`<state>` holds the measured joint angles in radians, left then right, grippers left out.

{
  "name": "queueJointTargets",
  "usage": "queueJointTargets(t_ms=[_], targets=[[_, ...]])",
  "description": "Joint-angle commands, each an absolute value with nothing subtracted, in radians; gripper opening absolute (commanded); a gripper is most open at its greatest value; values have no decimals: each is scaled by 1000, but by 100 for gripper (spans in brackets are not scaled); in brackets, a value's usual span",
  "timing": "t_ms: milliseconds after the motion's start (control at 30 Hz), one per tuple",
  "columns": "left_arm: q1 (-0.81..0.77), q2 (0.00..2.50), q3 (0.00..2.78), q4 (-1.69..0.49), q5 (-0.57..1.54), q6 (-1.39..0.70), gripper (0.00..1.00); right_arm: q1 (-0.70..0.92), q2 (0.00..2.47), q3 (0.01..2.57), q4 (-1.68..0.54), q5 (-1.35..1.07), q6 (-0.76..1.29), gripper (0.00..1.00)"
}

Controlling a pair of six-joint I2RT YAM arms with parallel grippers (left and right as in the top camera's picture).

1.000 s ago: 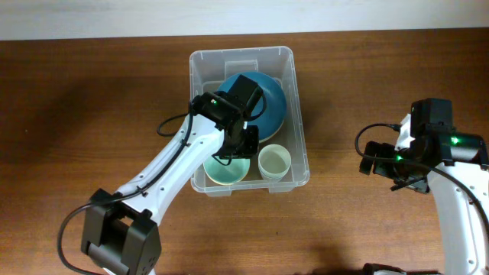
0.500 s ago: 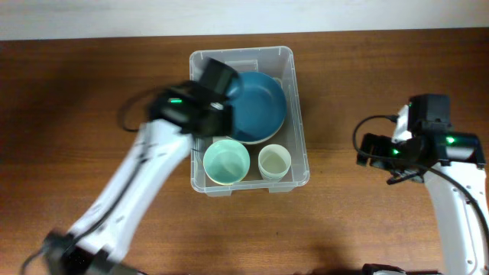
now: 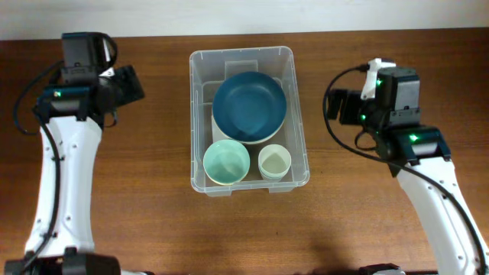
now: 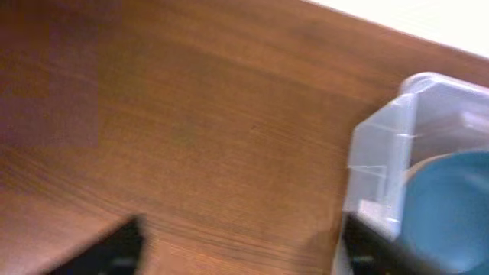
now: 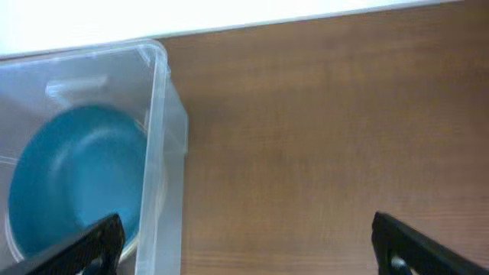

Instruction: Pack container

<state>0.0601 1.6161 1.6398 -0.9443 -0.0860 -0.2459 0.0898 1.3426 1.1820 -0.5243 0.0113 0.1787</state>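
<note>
The left gripper [image 3: 131,84] has just swung out of the container [image 3: 241,55], mid-table with blue bowl [image 3: 249,105], green bowl [image 3: 226,162] and pale cup [image 3: 274,161] inside, to ten o'clock, spread wide and empty like the right gripper [image 3: 338,107] at three o'clock, so packing looks done.

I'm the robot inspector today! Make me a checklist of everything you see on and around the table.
Surface: brown wooden table.
Job's things: clear container upright, holding a blue bowl, a mint bowl and a pale cup.
Clutter: nothing seen.
Grippers: left end effector open and empty; right end effector open and empty; each is out to one side of the container.
Cables: black cables loop near both wrists.
Surroundings: white strip beyond the table's far edge.
</note>
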Motion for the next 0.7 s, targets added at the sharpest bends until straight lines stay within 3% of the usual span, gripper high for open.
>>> queueJointTargets(t_ms=[0,333,667], targets=[[83,1665,1642,-943,-48,-210,100,97,1382,1195,-491,62,166,99],[88,1692,1643,-922,-55,-210,100,98,1390,1195,-495,61,166,99],[91,1616,1641,-1038,-58,-207,100,98,1298,1195,-619,62,166,99]])
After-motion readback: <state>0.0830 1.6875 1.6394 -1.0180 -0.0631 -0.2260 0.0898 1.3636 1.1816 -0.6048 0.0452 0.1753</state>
